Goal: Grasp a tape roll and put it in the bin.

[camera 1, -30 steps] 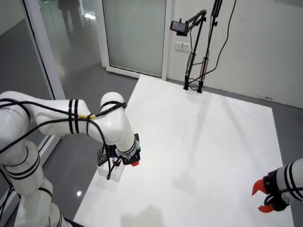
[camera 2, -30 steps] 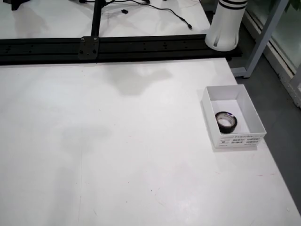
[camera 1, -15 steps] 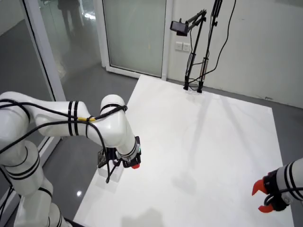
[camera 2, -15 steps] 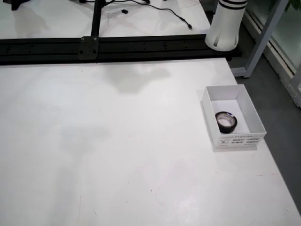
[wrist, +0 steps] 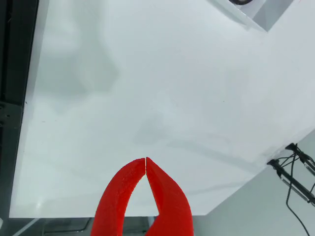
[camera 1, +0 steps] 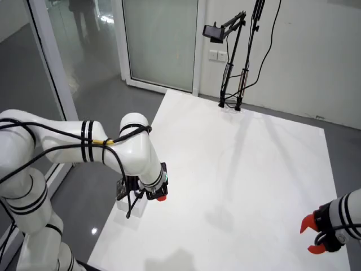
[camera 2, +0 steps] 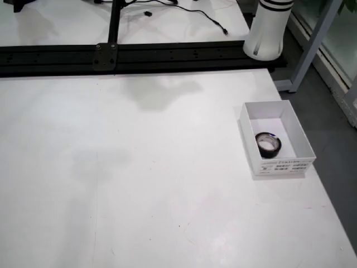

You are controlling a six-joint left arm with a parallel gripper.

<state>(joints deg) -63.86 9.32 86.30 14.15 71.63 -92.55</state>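
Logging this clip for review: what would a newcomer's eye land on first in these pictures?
Probably the red gripper, jaws shut and empty, filling the bottom of the view that rides on it. Next, in the view from above the table, the black tape roll already lying inside the white bin near the table's right edge. In the side view, a second red gripper shows at the lower right.

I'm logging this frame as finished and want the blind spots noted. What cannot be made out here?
- Bin: side view, mostly hidden behind the arm; contents unseen.
- Bin: gripper-mounted view, cut off by the top edge.
- Label print on the bin: overhead view, too small to read.
- Gripper: side view, fingers too small to judge; the gripper-mounted view shows tips touching.
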